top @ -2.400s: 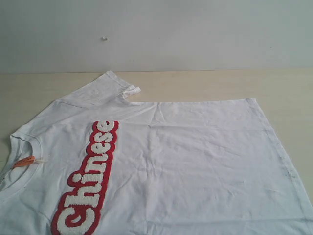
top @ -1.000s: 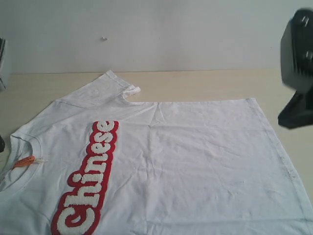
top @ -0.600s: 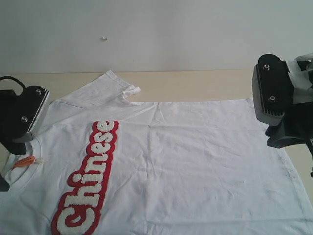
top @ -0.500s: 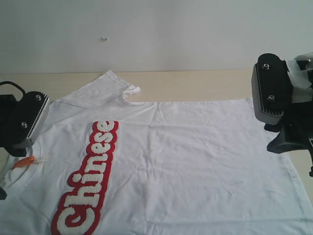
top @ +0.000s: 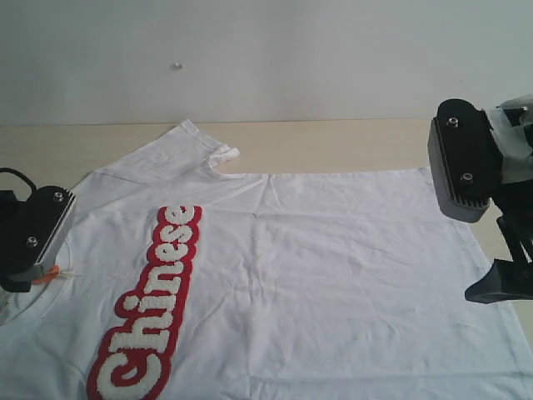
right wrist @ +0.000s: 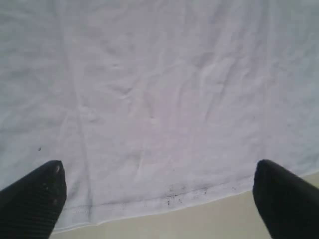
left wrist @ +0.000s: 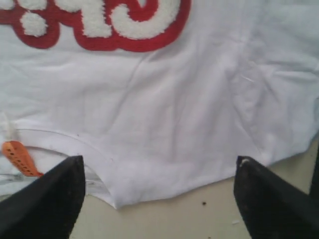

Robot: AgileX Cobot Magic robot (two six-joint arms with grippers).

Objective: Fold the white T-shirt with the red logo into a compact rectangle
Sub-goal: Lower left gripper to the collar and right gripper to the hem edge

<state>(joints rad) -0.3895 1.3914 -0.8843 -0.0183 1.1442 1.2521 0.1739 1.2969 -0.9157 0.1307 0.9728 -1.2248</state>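
**Exterior view: shirt lies flat, both tools spread wide at its ends**

Nearest the camera, the red logo [top: 154, 308] runs off the lower edge of the picture. It stretches away across the chest of the white T-shirt [top: 333, 275], which lies spread face up on the pale surface [top: 333, 146].

To the left of the logo, the left tool [left wrist: 159, 160] hangs over the collar [left wrist: 97, 167], beside the orange neck tag [left wrist: 19, 158]. In the left wrist view its fingers [left wrist: 45, 204] stand wide apart with nothing gripped, and the shirt's shoulder edge lies between them.

Well to the right of the logo, the right tool [right wrist: 159, 166] sits over the bottom hem [right wrist: 149, 206]. It is just as wide and also grips nothing. Small dark specks [right wrist: 172, 190] mark the cloth near that hem. Whether either tool touches the cloth cannot be told.

Beyond the logo's far end, one short sleeve [top: 179, 150] lies on the surface with its cuff curled. A plain wall [top: 291, 58] stands behind.
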